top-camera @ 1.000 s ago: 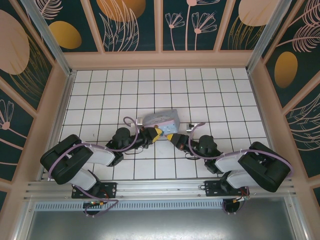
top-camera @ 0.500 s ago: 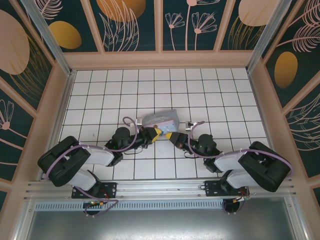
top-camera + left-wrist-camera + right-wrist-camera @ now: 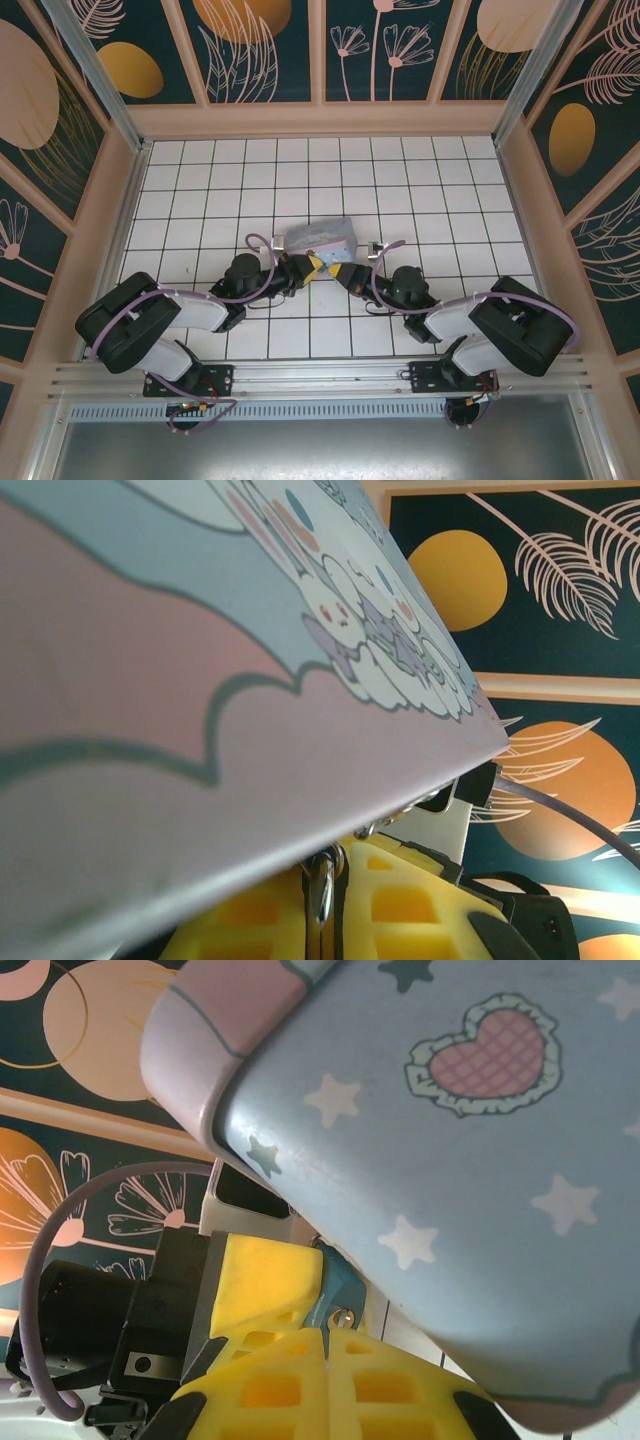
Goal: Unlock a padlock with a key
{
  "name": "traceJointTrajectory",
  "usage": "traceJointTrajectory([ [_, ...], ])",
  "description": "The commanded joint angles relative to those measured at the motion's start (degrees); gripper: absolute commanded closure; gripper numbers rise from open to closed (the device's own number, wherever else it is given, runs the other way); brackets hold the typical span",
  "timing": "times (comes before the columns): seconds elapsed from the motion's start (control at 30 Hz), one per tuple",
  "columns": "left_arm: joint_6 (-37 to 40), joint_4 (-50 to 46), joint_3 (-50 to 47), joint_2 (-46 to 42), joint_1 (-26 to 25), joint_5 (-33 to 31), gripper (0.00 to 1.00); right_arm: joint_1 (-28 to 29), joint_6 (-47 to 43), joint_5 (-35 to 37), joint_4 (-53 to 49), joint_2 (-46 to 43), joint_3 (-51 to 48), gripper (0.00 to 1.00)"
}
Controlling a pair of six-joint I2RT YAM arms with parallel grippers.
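The left claw (image 3: 314,266) pinches the tiny dark-blue padlock (image 3: 336,1285) by its thin metal shackle (image 3: 321,882), just near of the pastel cartoon tin box (image 3: 320,237). The right claw (image 3: 326,1348) is pressed together at the lock body; any thin pale key in its grip is hidden, so feed squarely, then twist gently.
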Motion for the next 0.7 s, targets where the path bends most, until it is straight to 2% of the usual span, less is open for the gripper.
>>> traceJointTrajectory([
  [0.0,0.8,2.7,2.0,-1.8,0.0,1.4,1.00,0.5,0.6,0.6,3.9,1.2,2.0,1.00],
  [0.33,-5.7,13.1,0.7,-2.1,0.0,2.4,1.00,-1.0,2.9,-0.7,9.8,5.5,2.4,1.00],
  [0.67,-6.5,12.8,1.2,-6.8,0.0,3.3,1.00,-2.6,4.5,-2.7,13.5,9.6,3.5,1.00],
])
